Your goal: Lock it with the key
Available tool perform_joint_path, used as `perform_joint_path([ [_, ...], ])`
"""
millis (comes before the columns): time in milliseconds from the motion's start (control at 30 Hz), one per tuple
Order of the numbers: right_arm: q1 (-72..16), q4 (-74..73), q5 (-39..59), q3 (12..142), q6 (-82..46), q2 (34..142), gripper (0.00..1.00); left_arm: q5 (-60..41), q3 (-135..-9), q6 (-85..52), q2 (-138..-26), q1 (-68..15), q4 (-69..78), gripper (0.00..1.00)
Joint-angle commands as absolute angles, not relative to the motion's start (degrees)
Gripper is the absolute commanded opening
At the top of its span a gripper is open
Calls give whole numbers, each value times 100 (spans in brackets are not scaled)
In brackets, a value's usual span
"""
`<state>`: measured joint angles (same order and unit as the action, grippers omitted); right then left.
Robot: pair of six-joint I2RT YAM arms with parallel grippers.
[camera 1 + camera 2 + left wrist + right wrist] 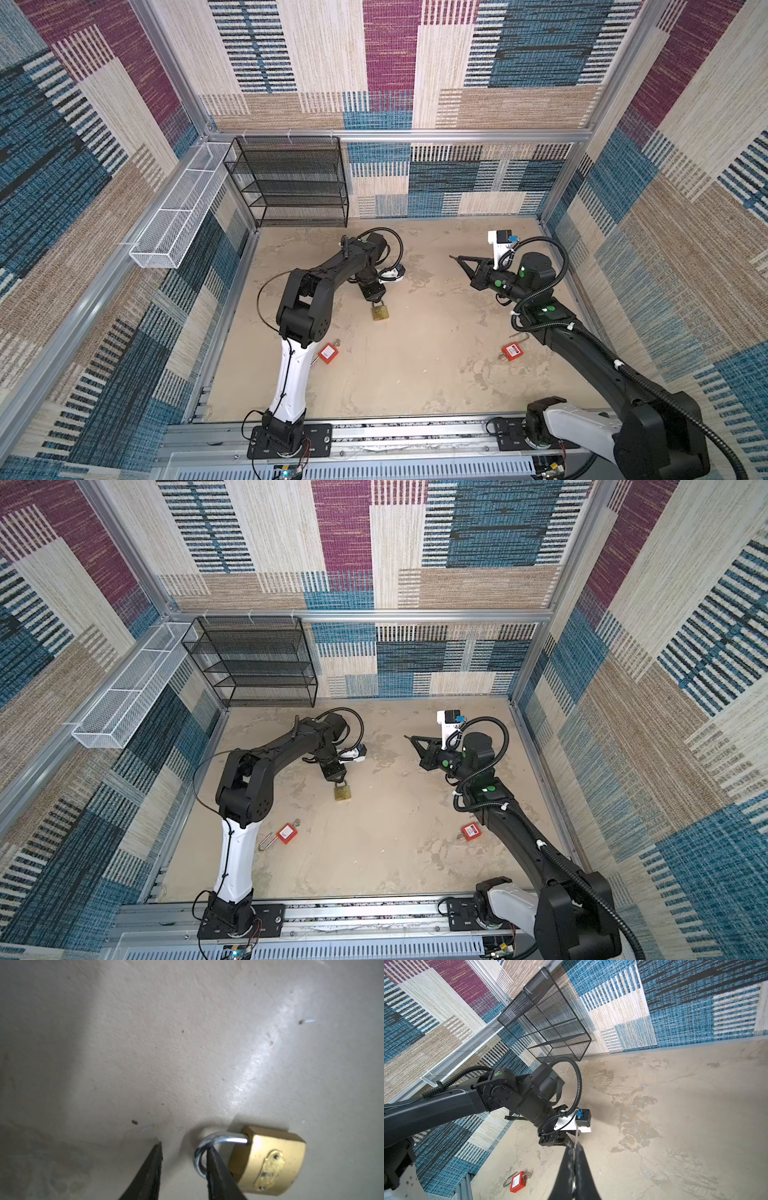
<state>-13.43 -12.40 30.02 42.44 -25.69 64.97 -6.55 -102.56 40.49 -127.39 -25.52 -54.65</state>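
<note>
Nearest on the bench (415, 374), one red padlock (328, 353) is seen beside the left arm, a second red padlock (512, 352) beside the right arm. Farther back the brass padlock (268, 1159) is laid flat. The left hand (185, 1147) is held part open, one finger (218, 1172) inside the shackle (226, 1139), nothing clamped. Beyond, the right hand (574, 1146) is closed on the key (577, 1136).

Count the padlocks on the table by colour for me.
Brass padlock: 1
Red padlocks: 2, one on the left and one on the right in a top view
Total: 3
</note>
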Motion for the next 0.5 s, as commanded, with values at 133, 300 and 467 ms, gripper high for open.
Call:
perform_joint_path([
  [133, -1345, -1373, 3037, 4247, -2550, 6493, 0, -817, -10323, 3975, -12720, -2575, -5447, 37],
  [300, -1344, -1380, 3037, 4248, -2563, 6497, 0, -840, -10331, 3980, -12725, -2575, -5447, 38],
  [467, -1344, -1367, 3028, 4252, -2549, 6484, 0, -852, -10281, 3981, -12762, -2575, -5441, 38],
])
